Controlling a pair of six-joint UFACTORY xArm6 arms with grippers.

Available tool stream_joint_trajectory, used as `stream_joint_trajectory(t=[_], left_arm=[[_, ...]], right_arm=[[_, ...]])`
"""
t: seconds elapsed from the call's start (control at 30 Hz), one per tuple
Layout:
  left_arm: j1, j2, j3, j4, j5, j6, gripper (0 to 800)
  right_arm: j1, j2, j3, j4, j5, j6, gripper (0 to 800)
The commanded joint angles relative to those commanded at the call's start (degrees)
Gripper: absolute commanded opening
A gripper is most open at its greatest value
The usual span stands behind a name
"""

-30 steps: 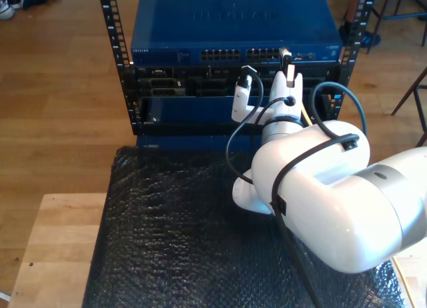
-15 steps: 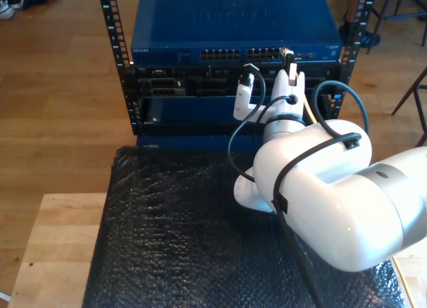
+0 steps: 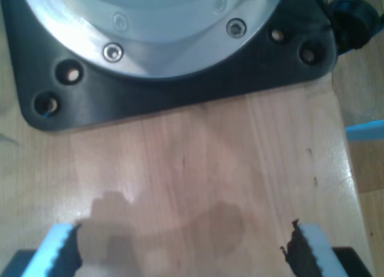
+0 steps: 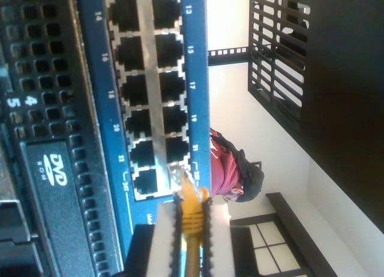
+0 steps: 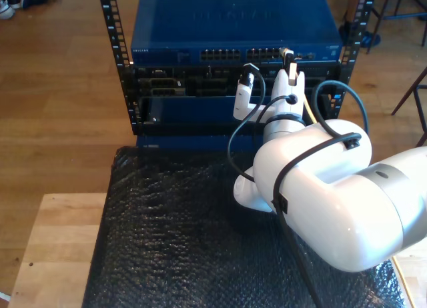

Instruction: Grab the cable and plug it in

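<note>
The yellow cable [image 4: 191,212] is pinched between the white fingers [image 4: 161,235] of my second gripper [image 4: 191,220], which is shut on it. Its clear plug [image 4: 181,176] points at the blue switch [image 4: 195,61] and sits at the edge of the last ports by the number 22; I cannot tell whether it is seated. In the exterior view my second gripper [image 5: 289,65] is up against the right end of the switch's port row [image 5: 257,54], and a bit of the cable [image 5: 308,112] trails behind it. My first gripper [image 3: 186,250] hangs open over bare wood near a black arm base [image 3: 180,85].
The switch [image 5: 233,25] tops a black rack [image 5: 113,48], with a DVD drive unit [image 4: 54,169] beneath it. Black bubble wrap [image 5: 173,241] covers the wooden table [image 5: 53,255]. Black arm cables [image 5: 233,141] loop beside the wrist. A person in a red top [image 4: 225,172] is beyond the rack.
My second gripper has edged slightly forward toward the switch's ports with the cable held; over the last half second it has barely moved.
</note>
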State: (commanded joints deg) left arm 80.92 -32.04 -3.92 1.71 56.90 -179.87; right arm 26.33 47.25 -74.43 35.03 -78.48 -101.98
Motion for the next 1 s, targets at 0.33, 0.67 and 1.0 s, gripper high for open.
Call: stream_joint_trajectory(t=[0.33,0.67,1.0], left_arm=[[0.0,0.0,0.0,0.0,0.0,0.0,800],[0.0,0.0,0.0,0.0,0.0,0.0,800],[0.0,0.0,0.0,0.0,0.0,0.0,800]], right_arm=[[0.09,0.09,-0.35,-0.26,0.09,0.0,0],[0.09,1.32,-2.02,-1.05,0.35,0.0,0],[-0.09,2.64,-4.13,-1.23,0.97,0.0,0]])
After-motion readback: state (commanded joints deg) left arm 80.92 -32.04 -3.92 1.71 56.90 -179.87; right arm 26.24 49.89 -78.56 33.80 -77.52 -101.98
